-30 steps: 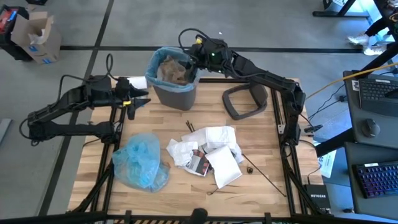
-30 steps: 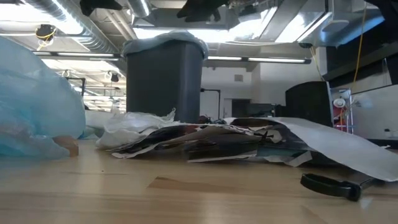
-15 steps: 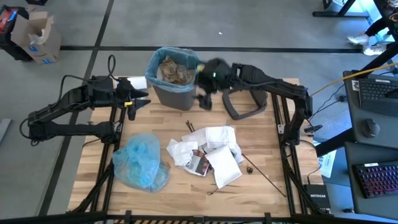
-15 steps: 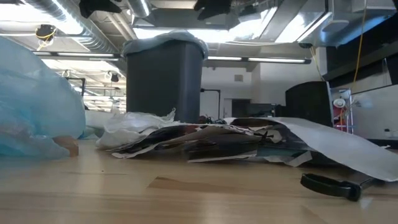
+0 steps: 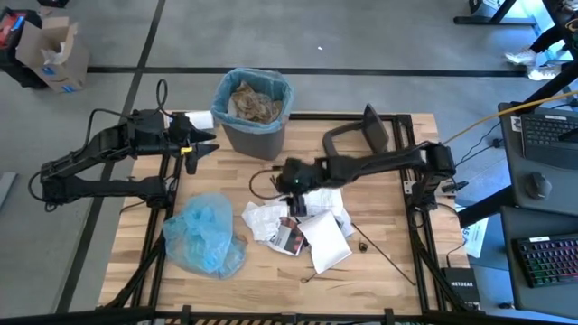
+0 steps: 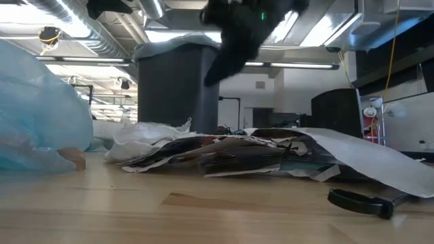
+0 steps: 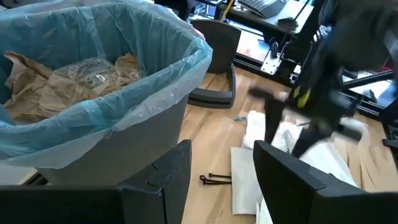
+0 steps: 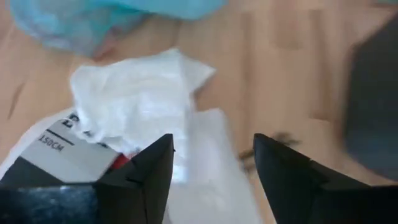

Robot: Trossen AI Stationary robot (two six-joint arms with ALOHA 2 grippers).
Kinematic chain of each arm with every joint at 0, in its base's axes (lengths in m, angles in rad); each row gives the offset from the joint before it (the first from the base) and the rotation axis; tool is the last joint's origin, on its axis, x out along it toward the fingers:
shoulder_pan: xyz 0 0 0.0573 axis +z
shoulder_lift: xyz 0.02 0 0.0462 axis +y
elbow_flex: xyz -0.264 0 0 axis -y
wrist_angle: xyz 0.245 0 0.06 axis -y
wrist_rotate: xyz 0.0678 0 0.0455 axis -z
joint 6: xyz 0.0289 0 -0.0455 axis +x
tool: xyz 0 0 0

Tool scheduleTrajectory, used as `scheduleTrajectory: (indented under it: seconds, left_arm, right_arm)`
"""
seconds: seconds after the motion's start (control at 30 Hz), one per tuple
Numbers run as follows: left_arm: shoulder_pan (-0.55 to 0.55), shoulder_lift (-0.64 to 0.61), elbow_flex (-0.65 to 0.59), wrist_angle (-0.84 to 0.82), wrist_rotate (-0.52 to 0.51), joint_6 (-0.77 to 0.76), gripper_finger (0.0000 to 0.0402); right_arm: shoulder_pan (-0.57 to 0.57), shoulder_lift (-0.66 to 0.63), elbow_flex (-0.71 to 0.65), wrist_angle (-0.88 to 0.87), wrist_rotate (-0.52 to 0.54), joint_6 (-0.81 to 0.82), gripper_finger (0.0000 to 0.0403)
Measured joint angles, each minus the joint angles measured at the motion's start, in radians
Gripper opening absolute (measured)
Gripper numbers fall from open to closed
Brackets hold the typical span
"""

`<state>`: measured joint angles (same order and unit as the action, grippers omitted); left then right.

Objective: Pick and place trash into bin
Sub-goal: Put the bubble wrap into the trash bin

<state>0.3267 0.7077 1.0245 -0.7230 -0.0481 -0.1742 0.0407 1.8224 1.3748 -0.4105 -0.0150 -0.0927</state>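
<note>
The right claw [image 5: 294, 200] has left the bin [image 5: 254, 113], where it hung over the rim a second ago, and now hovers above the trash [image 5: 302, 221] in the middle of the table [image 5: 226, 171]. Its fingers [image 8: 140, 180] stand spread with nothing between them; directly under them lie a crumpled white mailer [image 8: 140, 102] and a printed packet [image 8: 68, 155], with a flat white sheet [image 5: 325, 242] just past them. The bin now sits behind this claw, toward the table's far edge, its blue liner [image 7: 155, 87] folded over the rim and brown paper [image 7: 68, 81] inside. Its grey lid [image 5: 357, 144] lies beside the right arm. The left claw [image 5: 194, 146] stays where it was, just to the left of the bin, fingers [image 7: 165, 186] parted and empty. A loose blue bag [image 5: 206, 235] lies on the near side of the left claw, unmoved, as is the pile of trash.
</note>
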Motion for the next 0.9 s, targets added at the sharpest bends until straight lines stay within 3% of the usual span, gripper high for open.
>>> scheduleTrajectory:
  seconds: [0.1, 0.23, 0.53, 0.63, 0.8, 0.9]
  left_arm:
    - [0.0, 0.001, 0.0, 0.0, 0.0, 0.001, 0.0166]
    - [0.0, 0.004, 0.0, -0.002, 0.0, -0.001, 0.0166]
    - [0.0, 0.013, 0.0, -0.032, 0.0, -0.01, 0.0166]
    - [0.0, 0.016, 0.0, -0.034, 0.0, -0.013, 0.0166]
    - [0.0, 0.023, 0.0, -0.032, 0.0, -0.006, 0.0166]
    - [0.0, 0.023, 0.0, -0.031, 0.0, -0.006, 0.0166]
  right_arm:
    - [0.02, 0.04, -0.102, 0.189, -0.053, 0.009, 0.0207]
    - [0.03, 0.124, -0.14, 0.334, -0.072, 0.062, 0.0206]
    - [0.031, 0.245, -0.112, 0.303, -0.082, 0.089, 0.0198]
    - [0.031, 0.245, -0.111, 0.281, -0.066, 0.089, 0.0154]
    - [0.031, 0.249, -0.108, 0.228, -0.058, 0.057, 0.0023]
    - [0.031, 0.23, -0.109, 0.183, -0.03, 0.055, 0.0016]
